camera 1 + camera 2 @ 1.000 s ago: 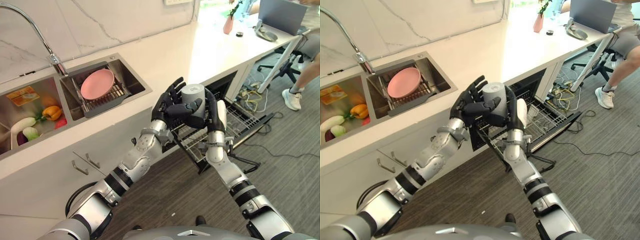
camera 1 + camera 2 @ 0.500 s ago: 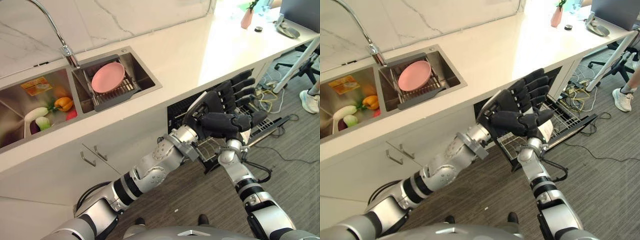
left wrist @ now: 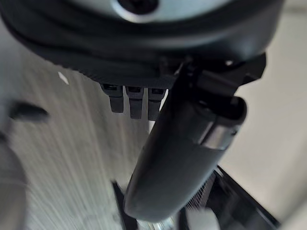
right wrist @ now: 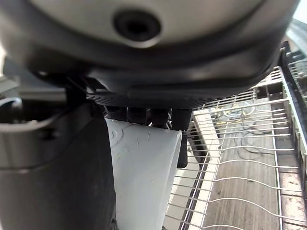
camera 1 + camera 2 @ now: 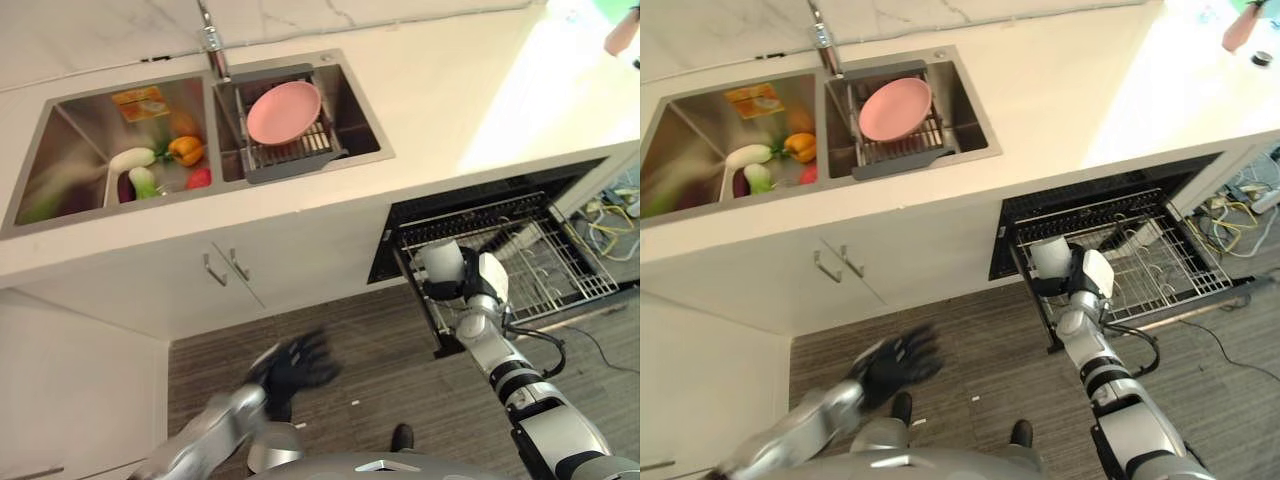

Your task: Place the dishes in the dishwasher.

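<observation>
Risk sits with the grey cup (image 5: 441, 262), which the right hand (image 5: 478, 283) grasps with curled fingers over the back left part of the pulled-out dishwasher rack (image 5: 560, 270). Let go too near that edge and the cup could tip off the wires onto the floor (image 5: 370, 360), or land crooked between the prongs. The left hand (image 5: 292, 365) hangs low over the floor, fingers loose and empty. A pink plate (image 5: 284, 110) waits on the drainer in the sink (image 5: 365, 110).
</observation>
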{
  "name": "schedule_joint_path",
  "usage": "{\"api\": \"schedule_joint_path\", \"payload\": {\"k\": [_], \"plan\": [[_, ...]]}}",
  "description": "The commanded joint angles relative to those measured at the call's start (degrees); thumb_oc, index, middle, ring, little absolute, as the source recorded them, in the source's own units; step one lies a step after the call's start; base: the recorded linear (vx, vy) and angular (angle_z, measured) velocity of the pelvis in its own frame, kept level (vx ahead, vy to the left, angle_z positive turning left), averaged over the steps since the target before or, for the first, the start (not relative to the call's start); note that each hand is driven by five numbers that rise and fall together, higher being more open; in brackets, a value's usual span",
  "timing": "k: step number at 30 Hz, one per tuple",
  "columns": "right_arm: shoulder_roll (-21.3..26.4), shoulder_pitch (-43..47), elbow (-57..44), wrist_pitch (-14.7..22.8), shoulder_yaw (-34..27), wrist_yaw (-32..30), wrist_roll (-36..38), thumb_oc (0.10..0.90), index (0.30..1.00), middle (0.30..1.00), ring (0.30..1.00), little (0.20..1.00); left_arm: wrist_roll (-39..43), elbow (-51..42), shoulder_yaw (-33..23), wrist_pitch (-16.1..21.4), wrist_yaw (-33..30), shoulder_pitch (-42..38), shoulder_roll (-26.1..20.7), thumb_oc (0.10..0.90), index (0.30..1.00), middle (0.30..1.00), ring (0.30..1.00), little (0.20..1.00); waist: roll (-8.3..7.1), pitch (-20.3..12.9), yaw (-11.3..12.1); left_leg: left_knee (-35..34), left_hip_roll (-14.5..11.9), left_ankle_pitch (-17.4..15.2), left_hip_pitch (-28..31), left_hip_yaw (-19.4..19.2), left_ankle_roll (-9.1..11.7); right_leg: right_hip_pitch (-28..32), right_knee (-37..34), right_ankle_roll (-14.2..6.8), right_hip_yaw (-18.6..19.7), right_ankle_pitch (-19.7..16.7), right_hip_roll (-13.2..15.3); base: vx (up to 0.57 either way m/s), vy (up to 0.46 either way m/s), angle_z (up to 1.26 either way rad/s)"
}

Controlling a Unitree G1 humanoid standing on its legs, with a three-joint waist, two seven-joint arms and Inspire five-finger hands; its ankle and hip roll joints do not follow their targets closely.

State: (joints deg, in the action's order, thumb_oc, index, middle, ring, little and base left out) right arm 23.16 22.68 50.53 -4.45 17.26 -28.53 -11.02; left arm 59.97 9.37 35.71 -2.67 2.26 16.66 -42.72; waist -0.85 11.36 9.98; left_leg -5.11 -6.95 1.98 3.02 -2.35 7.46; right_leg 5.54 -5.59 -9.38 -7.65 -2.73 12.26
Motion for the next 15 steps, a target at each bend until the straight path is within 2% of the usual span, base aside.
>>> {"api": "schedule_joint_path", "payload": {"k": [1,3,4,10,12,14,15], "plan": [[4.06,11.92,1.39,3.97,2.0,-0.02,0.92,0.4,0.3,0.3,0.3,0.3,-5.61,-0.62,2.14,0.37,7.46,-12.47,8.53,0.8,0.9,0.9,0.9,0.9,0.42,-4.58,-1.04,3.03,-1.05,-4.88,0.86,-3.08,-1.66,-4.63,9.74,-2.94,2.35,5.86,1.18,0.0,0.004,0.14],[4.14,12.72,2.39,3.77,2.23,-0.05,1.14,0.4,0.3,0.3,0.3,0.3,-7.57,1.58,1.74,0.81,7.59,-11.5,8.6,0.8,0.9,0.9,0.9,0.9,0.47,-4.53,-1.07,3.1,-1.07,-4.84,0.59,-3.06,-1.64,-4.9,9.73,-2.93,2.34,5.78,1.17,0.0,0.006,-0.06],[4.41,14.52,4.24,3.02,2.86,-0.42,1.08,0.4,0.3,0.3,0.3,0.3,-10.59,8.09,-0.25,1.29,6.36,-9.91,10.4,0.8,0.9,0.9,0.9,0.9,0.33,-4.12,-0.7,3.21,-1.14,-4.56,-0.22,-2.86,-1.58,-5.41,9.58,-2.86,2.27,5.5,1.16,0.0,0.0,0.0],[5.19,17.27,7.33,0.84,3.43,-1.98,-1.89,0.4,0.3,0.3,0.3,0.3,-19.63,29.17,-8.93,2.35,2.97,-8.33,20.55,0.8,0.9,0.9,0.9,0.9,-0.19,-3.24,-0.13,3.71,-1.09,-4.15,-2.92,-2.27,-1.54,-7.36,9.14,-2.74,1.83,4.89,1.18,0.0,0.001,0.01],[5.47,16.66,8.32,0.22,2.76,-2.69,-3.13,0.4,0.3,0.3,0.3,0.3,-23.83,36.5,-12.12,2.98,2.12,-8.81,23.4,0.8,0.9,0.9,0.9,0.9,-0.31,-3.15,-0.05,3.79,-1.05,-4.12,-3.38,-2.37,-1.56,-7.73,8.93,-2.75,1.82,4.71,1.23,0.0,0.0,0.0],[5.55,16.49,8.89,-0.05,2.36,-2.95,-3.5,0.4,0.3,0.3,0.3,0.3,-25.38,39.86,-13.6,3.59,1.51,-9.25,24.53,0.8,0.9,0.9,0.9,0.9,-0.37,-3.19,-0.05,3.76,-1.05,-4.16,-3.44,-2.45,-1.55,-7.79,8.79,-2.78,1.84,4.62,1.3,0.0,0.0,0.0],[6.13,15.62,10.31,-0.38,1.23,-3.32,-4.03,0.4,0.3,0.3,0.3,0.3,-29.53,45.35,-15.98,4.2,0.77,-9.75,26.17,0.8,0.9,0.9,0.9,0.9,-0.47,-3.32,-0.03,3.77,-1.01,-4.29,-3.37,-2.77,-1.48,-7.85,8.67,-2.88,1.66,4.52,1.44,0.04,0.023,0.04]]}}
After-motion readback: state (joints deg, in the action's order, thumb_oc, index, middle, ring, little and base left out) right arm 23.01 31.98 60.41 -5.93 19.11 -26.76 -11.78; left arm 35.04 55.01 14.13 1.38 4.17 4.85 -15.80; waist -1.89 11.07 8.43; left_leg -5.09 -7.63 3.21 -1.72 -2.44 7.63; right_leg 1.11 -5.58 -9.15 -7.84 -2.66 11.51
